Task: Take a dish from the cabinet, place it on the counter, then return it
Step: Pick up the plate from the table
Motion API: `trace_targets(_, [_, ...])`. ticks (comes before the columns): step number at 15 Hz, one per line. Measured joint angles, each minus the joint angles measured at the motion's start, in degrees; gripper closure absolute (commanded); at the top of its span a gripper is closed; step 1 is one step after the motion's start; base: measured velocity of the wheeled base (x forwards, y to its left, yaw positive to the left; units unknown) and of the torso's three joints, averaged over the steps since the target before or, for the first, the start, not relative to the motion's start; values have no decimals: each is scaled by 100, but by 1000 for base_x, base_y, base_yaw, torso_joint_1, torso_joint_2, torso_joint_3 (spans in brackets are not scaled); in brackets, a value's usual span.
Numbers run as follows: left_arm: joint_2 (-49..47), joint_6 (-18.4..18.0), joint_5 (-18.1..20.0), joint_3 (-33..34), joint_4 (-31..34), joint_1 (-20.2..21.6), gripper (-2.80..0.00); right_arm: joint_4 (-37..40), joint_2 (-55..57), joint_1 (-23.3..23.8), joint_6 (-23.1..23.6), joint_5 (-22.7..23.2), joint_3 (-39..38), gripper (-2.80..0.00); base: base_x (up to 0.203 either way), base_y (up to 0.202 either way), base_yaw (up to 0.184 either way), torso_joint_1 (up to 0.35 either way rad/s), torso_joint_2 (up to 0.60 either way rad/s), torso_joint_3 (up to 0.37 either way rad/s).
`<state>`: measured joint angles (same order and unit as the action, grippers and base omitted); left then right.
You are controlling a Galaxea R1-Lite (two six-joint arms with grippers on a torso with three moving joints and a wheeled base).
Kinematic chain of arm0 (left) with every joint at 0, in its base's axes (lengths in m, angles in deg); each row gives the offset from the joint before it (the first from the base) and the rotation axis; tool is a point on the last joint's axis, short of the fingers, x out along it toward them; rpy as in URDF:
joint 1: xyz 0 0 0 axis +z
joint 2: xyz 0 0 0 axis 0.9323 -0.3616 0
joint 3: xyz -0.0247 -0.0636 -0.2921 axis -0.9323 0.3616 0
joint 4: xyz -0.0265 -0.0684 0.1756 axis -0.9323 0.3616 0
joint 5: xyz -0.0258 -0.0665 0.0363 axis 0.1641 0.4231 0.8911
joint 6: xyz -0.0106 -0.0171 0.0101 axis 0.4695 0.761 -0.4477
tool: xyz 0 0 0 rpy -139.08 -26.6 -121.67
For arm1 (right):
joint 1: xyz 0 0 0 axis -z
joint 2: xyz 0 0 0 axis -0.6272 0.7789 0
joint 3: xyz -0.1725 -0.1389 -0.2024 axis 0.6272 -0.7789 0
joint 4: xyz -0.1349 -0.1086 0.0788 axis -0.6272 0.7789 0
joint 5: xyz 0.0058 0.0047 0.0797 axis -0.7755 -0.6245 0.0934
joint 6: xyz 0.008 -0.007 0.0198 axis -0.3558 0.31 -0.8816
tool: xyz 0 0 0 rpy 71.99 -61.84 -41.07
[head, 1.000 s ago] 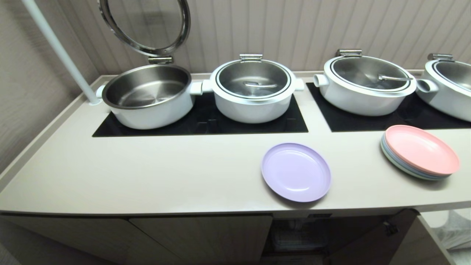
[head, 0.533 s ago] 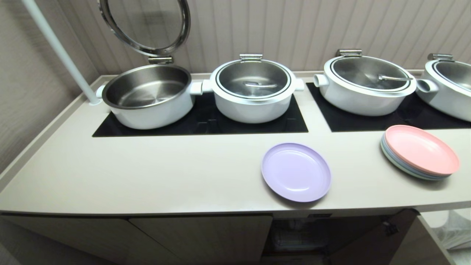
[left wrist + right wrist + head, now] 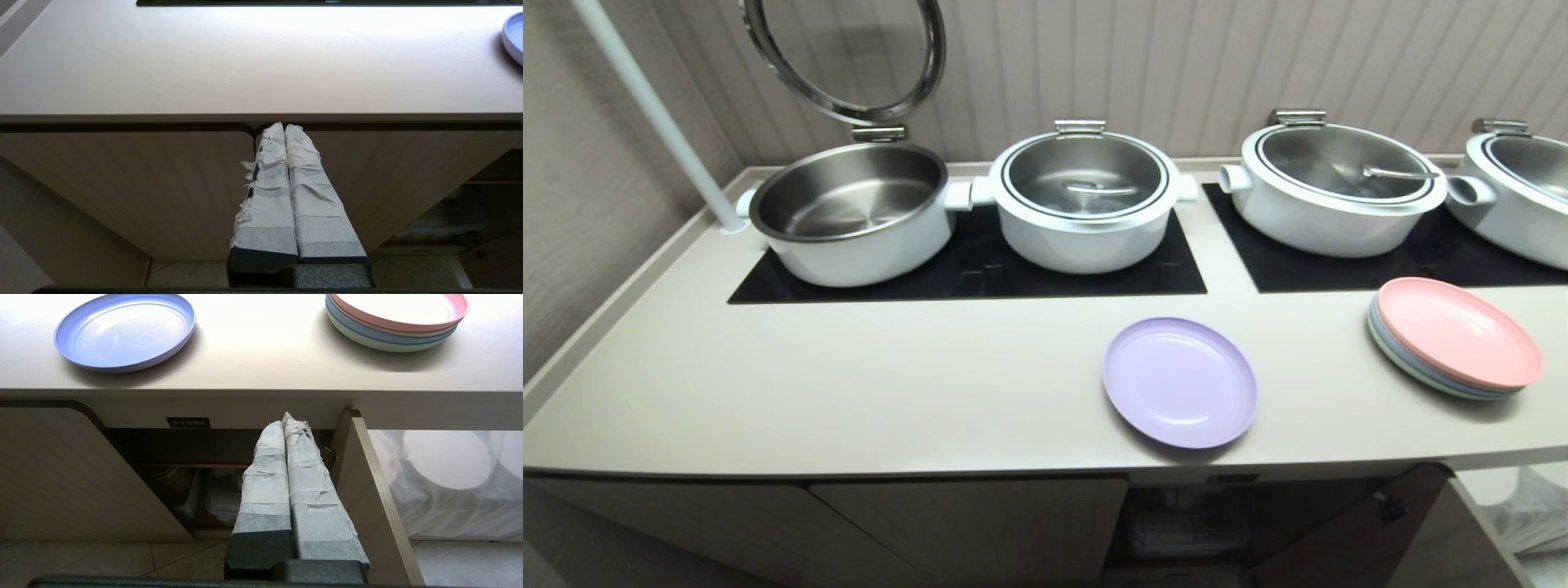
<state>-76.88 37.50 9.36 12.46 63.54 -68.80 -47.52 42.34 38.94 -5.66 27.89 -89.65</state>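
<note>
Dish (image 3: pixel 1179 382) out on bench (image 3: pixel 849 384) near front edge, cabinet (image 3: pixel 192 473) door open below, both end effectors, left (image 3: pixel 284 127) and right (image 3: pixel 289 418), closed, empty, parked low; return to cabinet outstanding.

No change found between the earlier head views and now. Compared for position: dish (image 3: pixel 1179 382) on the surface (image 3: pixel 849 384), stack of plates (image 3: pixel 1455 336), pots (image 3: pixel 1083 200) and raised lid (image 3: pixel 843 57); every outline matched. No shift of framing noted. No arm seen entering the head view.
</note>
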Motion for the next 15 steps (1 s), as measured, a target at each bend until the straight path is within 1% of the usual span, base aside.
trace_targets(5, [0, -2, 0, 0, 0, 0, 0, -7, 0, 0, 44, -5, 0, 0, 0, 0, 0, 0, 0, 0])
trace_targets(8, [0, -2, 0, 0, 1, 0, 0, 9, 48, 0, 320, 9, 21, 0, 0, 0, 0, 0, 0, 0])
trace_targets(9, [0, -2, 0, 0, 0, 0, 0, -31, 133, 0, 325, 40, 50, 0, 0, 0, 0, 0, 0, 0])
trace_targets(12, [0, -2, 0, 0, 0, 0, 0, -221, 676, -13, 286, 459, 403, 0, 0, 0, 0, 0, 0, 0])
trace_targets(15, [0, -2, 0, 0, 2, 0, 0, -310, 1562, -155, 284, 911, 1022, 0, 0, 0, 0, 0, 0, 0])
